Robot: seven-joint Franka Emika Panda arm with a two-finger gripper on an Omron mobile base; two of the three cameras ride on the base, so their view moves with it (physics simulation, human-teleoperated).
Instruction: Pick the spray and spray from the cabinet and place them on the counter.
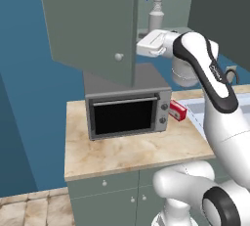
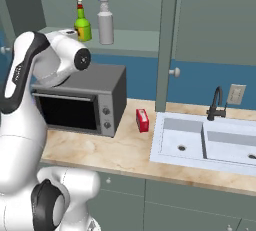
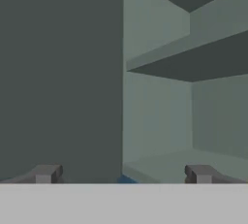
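Grey-white spray (image 1: 156,12) stands upright on the cabinet (image 1: 93,24) floor, nozzle pointing left, its lower part hidden by the gripper. From the right base view it (image 2: 105,17) sits just beside the green spray (image 2: 82,25), both upright, near the front lip, counter (image 2: 125,150) below. Hand view: jaws spread wide, holding nothing, door edge dead ahead, shelf (image 3: 189,65) to the right.

The counter (image 1: 132,154) looks like polished beige marble (faintly veined). The oven (image 1: 128,110) is brushed grey metal with a dark glossy door; the cabinet (image 1: 88,19) is matt, smooth grey-green.
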